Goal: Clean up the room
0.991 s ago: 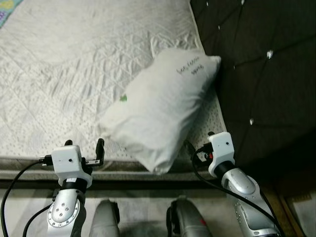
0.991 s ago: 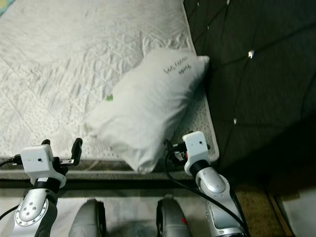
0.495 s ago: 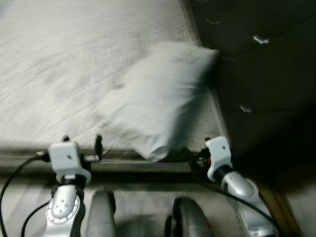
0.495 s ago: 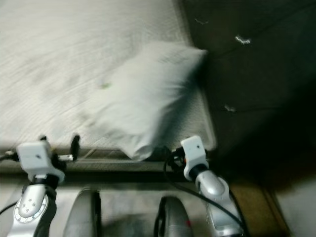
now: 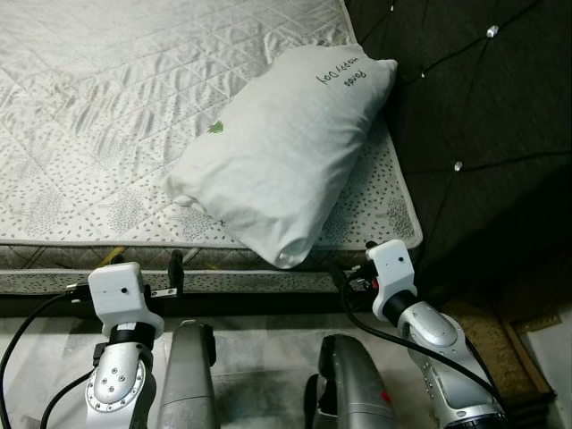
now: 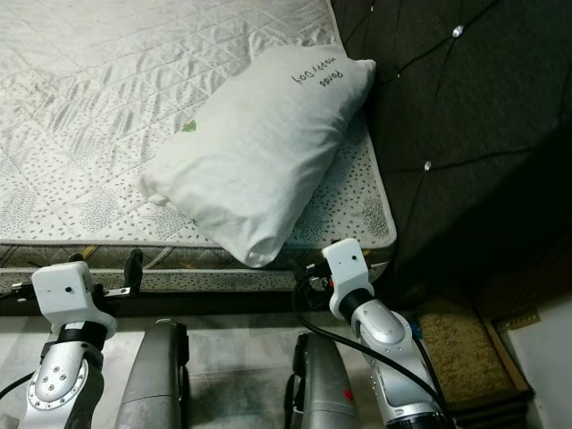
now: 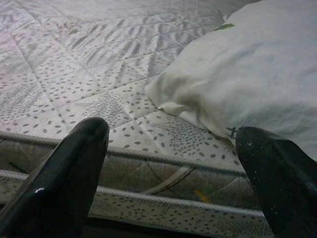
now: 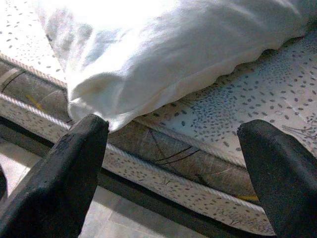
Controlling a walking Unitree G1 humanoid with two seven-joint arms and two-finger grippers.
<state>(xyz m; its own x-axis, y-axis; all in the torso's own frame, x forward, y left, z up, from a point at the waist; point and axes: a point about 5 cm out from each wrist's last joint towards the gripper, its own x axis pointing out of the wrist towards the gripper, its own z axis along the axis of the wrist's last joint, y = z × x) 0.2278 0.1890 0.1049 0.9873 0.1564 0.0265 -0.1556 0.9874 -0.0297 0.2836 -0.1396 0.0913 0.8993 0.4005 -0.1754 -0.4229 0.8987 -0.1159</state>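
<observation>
handwriting on the pillow (image 5: 288, 143) is too small to read.

Headboard (image 5: 474, 98): dark, tufted, studded, along the mattress's right edge. Floor (image 6: 232, 357): pale, below the mattress's near edge. Brown mat (image 6: 460, 344): on floor, near headboard's base.

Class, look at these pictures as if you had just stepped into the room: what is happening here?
A humanoid robot stands at the edge of a bare quilted mattress. A white pillow lies at an angle across the corner next to the dark tufted headboard, one end overhanging the mattress edge. The left gripper and right gripper are both open, held low in front of the mattress side, touching nothing. The right one points at the pillow's overhanging end.
</observation>
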